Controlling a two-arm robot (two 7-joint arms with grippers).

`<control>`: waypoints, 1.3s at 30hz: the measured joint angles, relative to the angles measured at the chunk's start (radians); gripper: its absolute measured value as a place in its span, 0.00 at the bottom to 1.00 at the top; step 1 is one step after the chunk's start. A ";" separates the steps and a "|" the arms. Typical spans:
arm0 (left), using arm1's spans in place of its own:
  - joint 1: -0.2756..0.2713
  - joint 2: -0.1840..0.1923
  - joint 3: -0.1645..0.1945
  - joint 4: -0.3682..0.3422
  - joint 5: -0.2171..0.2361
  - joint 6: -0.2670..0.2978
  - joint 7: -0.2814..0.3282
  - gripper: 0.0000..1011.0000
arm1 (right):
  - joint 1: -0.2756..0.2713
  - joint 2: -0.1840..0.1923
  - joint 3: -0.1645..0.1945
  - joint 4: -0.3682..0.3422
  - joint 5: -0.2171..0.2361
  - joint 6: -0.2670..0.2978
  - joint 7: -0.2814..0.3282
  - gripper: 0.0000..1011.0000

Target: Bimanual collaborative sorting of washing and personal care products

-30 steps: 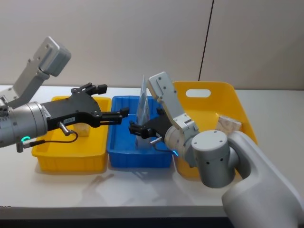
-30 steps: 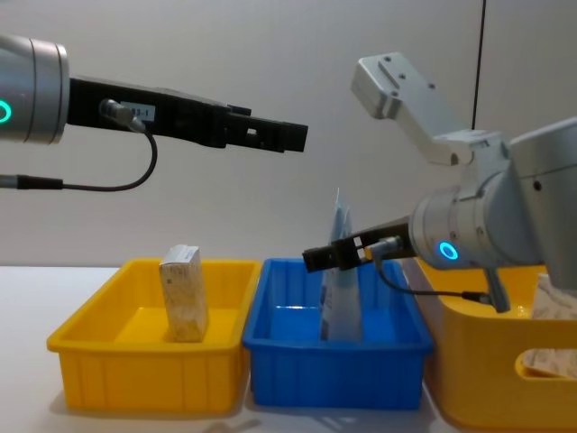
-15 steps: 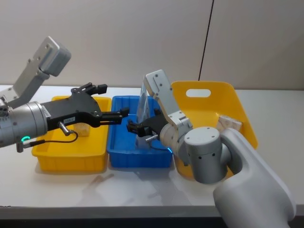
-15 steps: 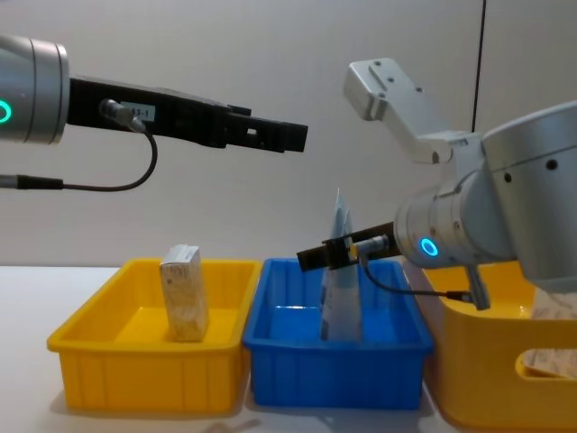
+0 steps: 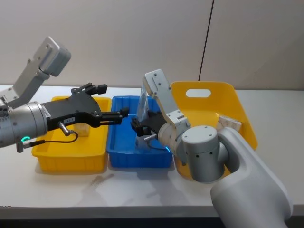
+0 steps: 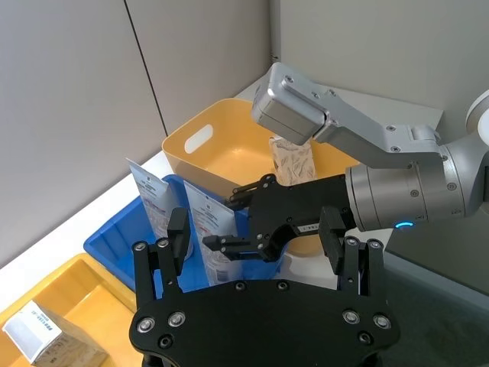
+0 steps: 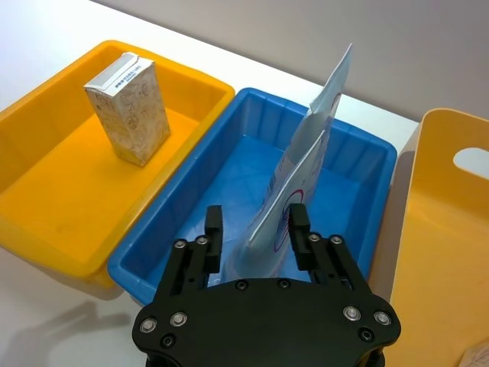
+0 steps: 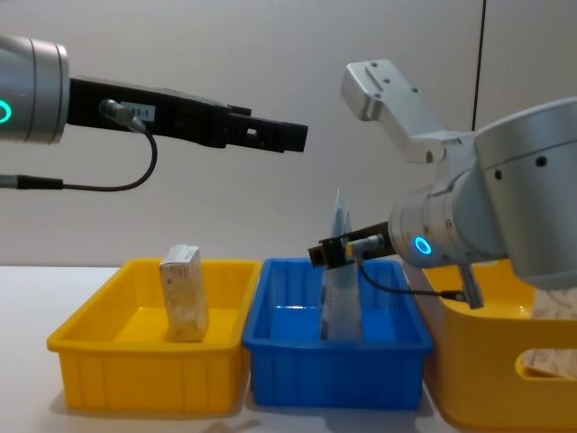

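Blue bin (image 7: 229, 191) is taking the pale pouches (image 7: 294, 191), both standing upright in it; right gripper (image 7: 254, 237) is straddling the nearer one with jaws closing, not yet clamping. Left gripper (image 5: 124, 113) is hovering open above the bins, and next is closing the right on that pouch without tipping it

A plain grey-beige wall (image 5: 118, 42) runs across the back from 9 to 3 o'clock, smooth and evenly lit, with no hard shadows on it. A thin dark vertical seam (image 5: 206, 40) splits its panels up around 1 o'clock. Below sits the white tabletop (image 5: 275, 109), bare at 3 o'clock and carrying soft, faint shadows along its near edge at 6 o'clock.
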 joint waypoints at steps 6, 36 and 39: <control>0.000 0.000 0.000 0.000 0.000 0.000 0.000 0.99 | 0.001 -0.003 0.001 0.002 0.000 0.001 -0.001 0.35; 0.000 0.000 0.000 0.000 0.000 0.000 0.000 0.99 | -0.016 -0.009 0.025 -0.029 0.001 -0.015 -0.018 0.02; 0.000 0.000 0.000 0.000 0.000 0.000 0.000 0.99 | -0.022 -0.009 0.036 -0.043 0.003 -0.020 -0.021 0.02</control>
